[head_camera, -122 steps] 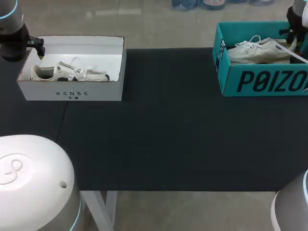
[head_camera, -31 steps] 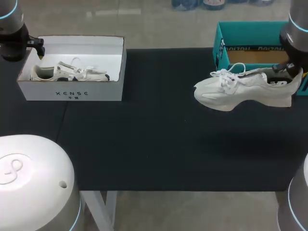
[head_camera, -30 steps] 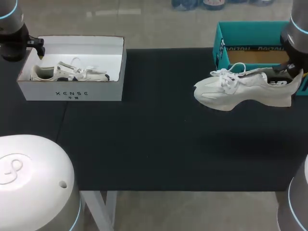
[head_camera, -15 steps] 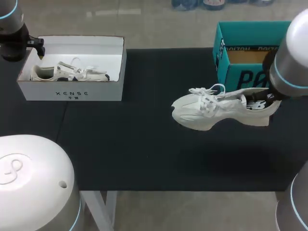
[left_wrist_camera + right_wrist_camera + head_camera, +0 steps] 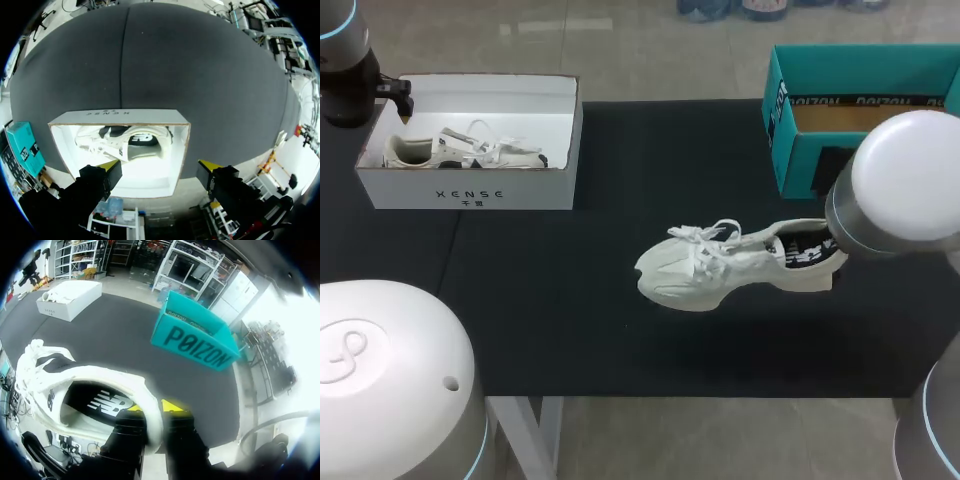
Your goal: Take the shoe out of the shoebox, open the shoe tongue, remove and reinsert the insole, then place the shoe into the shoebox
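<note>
Table point(image 5: 570, 320): black-topped, bearing both boxes along its far edge.

Shoe point(image 5: 720, 270): white, out of its box, over the middle of the table, right of centre. Toe toward the robot's left, heel toward the right arm point(image 5: 905, 180). Laces point(image 5: 705, 240) loose over the tongue. Contact between sole and table not discernible.

Insole point(image 5: 805, 248): dark with pale print, lying inside the shoe and visible through the opening at the heel.

Right gripper point(image 5: 154, 407): clamped on the back wall of the shoe's heel, one yellow-tipped finger inside the collar and one outside. Hidden in the head view behind the arm's white joint.

Teal shoebox point(image 5: 800, 160): at the far right edge of the table, well apart from the shoe. Open at the top, with a bare cardboard floor showing inside.

White shoebox point(image 5: 470, 190): at the far left edge, open at the top, well apart from the teal shoebox.

Second shoe point(image 5: 465, 150): pale with dark trim, sitting with its opening up inside the white shoebox.

Left gripper point(image 5: 159, 165): above the white shoebox at its far left corner, fingers spread wide and holding nothing, with the box and the second shoe ahead of it.
</note>
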Robot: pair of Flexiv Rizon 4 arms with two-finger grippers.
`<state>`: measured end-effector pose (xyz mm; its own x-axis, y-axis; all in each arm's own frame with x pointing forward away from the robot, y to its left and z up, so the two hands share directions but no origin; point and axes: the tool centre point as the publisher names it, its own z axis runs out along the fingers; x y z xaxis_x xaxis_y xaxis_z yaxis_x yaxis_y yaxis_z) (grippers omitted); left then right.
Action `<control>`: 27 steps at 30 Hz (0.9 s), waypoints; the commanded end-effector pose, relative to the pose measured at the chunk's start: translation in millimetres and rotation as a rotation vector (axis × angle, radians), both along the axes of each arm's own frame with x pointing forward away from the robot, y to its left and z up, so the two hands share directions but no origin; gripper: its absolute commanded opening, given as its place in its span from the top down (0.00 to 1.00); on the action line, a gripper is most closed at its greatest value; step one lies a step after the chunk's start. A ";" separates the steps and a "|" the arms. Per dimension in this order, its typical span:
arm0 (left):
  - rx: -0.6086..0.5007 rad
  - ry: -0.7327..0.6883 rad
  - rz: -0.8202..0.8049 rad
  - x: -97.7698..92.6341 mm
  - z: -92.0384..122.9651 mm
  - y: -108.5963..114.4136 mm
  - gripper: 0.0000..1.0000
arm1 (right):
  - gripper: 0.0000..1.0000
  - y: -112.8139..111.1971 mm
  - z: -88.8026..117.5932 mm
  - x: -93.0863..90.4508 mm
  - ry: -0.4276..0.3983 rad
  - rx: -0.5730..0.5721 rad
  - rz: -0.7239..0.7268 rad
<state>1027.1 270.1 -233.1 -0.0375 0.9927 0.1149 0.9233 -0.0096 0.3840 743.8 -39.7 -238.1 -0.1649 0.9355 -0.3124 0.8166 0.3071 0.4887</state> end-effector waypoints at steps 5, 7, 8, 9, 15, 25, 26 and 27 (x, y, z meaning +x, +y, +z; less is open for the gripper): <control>0.000 -0.001 -0.001 -0.4 -0.1 0.3 0.00 | 1.00 17.3 -35.8 56.3 0.103 -0.041 -0.056; 0.000 -0.001 -0.001 -0.4 -0.1 0.3 0.00 | 1.00 19.8 -39.8 63.4 0.112 -0.038 -0.057; 0.000 -0.001 -0.001 -0.4 -0.1 0.3 0.00 | 1.00 21.4 -40.7 64.7 0.114 -0.037 -0.057; 0.000 -0.001 -0.001 -0.4 -0.1 0.3 0.00 | 1.00 24.4 -43.1 67.4 0.118 -0.033 -0.056; 0.000 -0.001 -0.001 -0.4 -0.1 0.3 0.00 | 1.00 37.8 -64.4 76.7 0.162 0.018 -0.046; 0.000 -0.001 -0.001 -0.4 -0.1 0.3 0.00 | 1.00 37.2 -101.4 82.5 0.216 0.041 -0.086; 0.000 -0.001 -0.001 -0.4 -0.1 0.3 0.00 | 1.00 36.0 -104.7 84.7 0.218 0.042 -0.088; 0.000 -0.001 -0.001 -0.4 -0.1 0.3 0.00 | 1.00 35.7 -106.3 85.9 0.218 0.043 -0.088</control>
